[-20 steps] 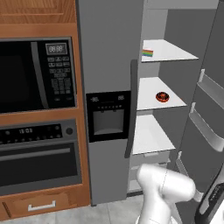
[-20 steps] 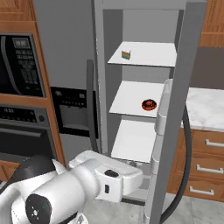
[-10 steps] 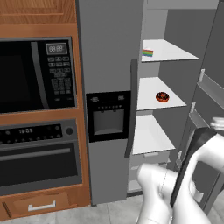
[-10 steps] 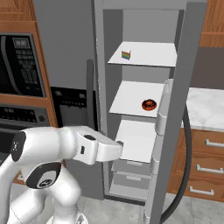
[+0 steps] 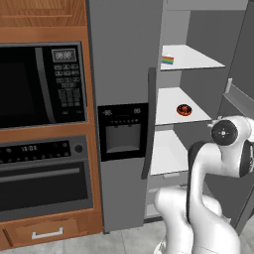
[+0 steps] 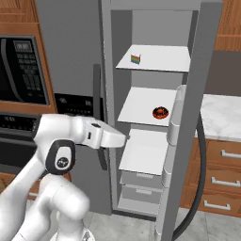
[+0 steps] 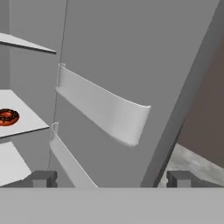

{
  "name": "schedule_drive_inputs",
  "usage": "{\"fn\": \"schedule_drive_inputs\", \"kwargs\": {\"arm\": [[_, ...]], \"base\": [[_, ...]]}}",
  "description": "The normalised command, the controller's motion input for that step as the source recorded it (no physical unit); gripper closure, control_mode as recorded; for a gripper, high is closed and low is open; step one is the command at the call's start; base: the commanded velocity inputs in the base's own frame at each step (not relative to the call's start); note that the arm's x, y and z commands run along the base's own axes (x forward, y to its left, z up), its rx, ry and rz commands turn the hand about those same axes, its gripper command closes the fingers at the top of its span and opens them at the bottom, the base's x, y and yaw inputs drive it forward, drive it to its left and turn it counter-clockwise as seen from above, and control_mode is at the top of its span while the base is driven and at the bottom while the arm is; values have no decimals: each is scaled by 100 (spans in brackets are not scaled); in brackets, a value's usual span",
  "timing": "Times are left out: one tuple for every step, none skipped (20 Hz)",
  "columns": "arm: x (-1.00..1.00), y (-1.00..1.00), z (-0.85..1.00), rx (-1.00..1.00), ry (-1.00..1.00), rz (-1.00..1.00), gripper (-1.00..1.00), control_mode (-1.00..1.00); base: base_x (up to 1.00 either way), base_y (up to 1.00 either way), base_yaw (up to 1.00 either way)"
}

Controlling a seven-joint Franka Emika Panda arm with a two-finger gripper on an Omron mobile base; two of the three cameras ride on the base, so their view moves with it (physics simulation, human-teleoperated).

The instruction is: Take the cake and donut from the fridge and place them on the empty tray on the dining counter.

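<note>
Open fridge (image 6: 155, 28): cake (image 6: 136, 59) upright above flat-lying donut (image 6: 160, 112); end effector (image 7: 111, 179) spread wide, empty

A black built-in microwave (image 5: 42, 84) is set in brown wooden cabinetry (image 5: 44, 20), above a black oven (image 5: 44, 176); grey tiled floor (image 5: 124, 240) lies below.
</note>
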Motion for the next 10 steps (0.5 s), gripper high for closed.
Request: {"fn": "schedule_drive_inputs", "kwargs": {"arm": [[84,-5,-27,-3,0,0,-100,-100],[84,-10,-24,-3,0,0,-100,-100],[79,-11,-9,-2,0,0,-100,-100],[71,-15,0,-3,0,-1,-100,-100],[61,-28,0,-4,0,-7,-100,-100],[46,-39,0,-5,0,-11,-100,-100],[40,-44,0,-7,0,-15,-100,-100],[39,-59,0,-7,0,-15,-100,-100],[39,-71,0,-6,0,-15,-100,-100],[40,-76,0,-5,0,-14,-100,-100]], "base": [[0,0,0],[0,0,0],[0,0,0],[0,0,0],[0,0,0],[0,0,0],[0,0,0],[0,0,0],[0,0,0],[0,0,0]]}}
